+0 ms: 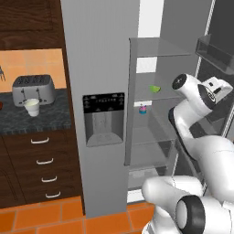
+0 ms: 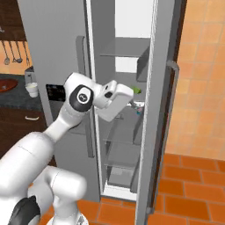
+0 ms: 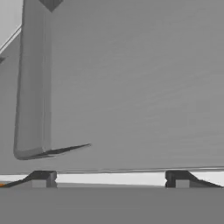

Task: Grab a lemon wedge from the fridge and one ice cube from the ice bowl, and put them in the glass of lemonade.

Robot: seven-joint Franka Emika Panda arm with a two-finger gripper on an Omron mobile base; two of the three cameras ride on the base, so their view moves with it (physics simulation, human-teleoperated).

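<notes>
The fridge (image 1: 98, 55) has its right door (image 2: 160, 110) swung open. The lemon wedge (image 1: 155, 88) lies on a middle shelf and peeks out just past my hand as a yellow-green speck (image 2: 137, 90). My gripper (image 2: 131, 103) is at the inner side of the open right door, well away from the wedge, not touching it. In the hand view its fingertips (image 3: 41, 178) stand wide apart, open, with nothing between them, facing a flat grey fridge surface. The glass of lemonade (image 1: 32, 107) stands on the dark counter. The ice bowl (image 2: 6, 84) shows at the far left.
A small pink-and-blue cupcake-like item (image 1: 143, 109) sits on the shelf below the wedge. A steel toaster (image 1: 33, 88) stands behind the glass. The black dispenser panel (image 1: 103, 119) is on the closed left door. Dark drawers (image 1: 41, 160) are under the counter, above an orange tile floor.
</notes>
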